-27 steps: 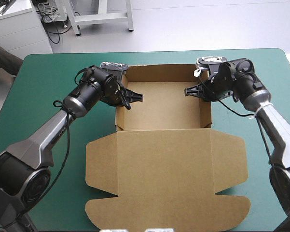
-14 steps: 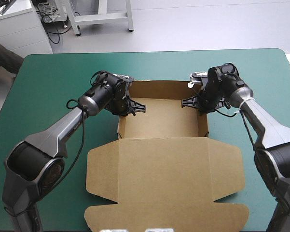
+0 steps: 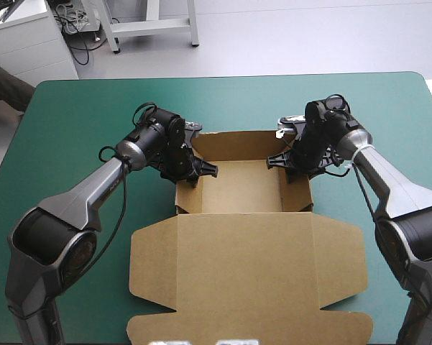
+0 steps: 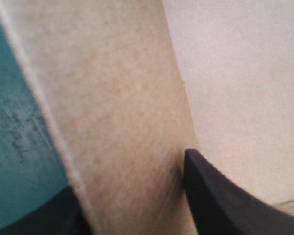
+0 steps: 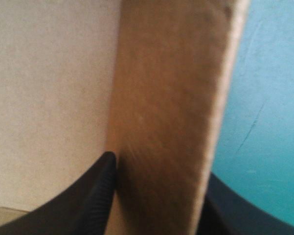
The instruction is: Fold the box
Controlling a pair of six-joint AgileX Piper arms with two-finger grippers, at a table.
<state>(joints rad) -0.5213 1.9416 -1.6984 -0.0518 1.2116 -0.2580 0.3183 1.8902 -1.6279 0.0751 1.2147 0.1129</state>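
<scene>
Loosely, left claw point(image 3: 196, 171) and right claw point(image 3: 282, 159) straddle box point(image 3: 239, 188) walls.

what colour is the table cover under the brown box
The table cover is plain teal-green, clearest in the high view.

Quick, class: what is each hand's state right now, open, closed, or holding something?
Left hand: partly open at the box, straddling its left side wall.
Right hand: partly open at the box, straddling its right side wall.
</scene>
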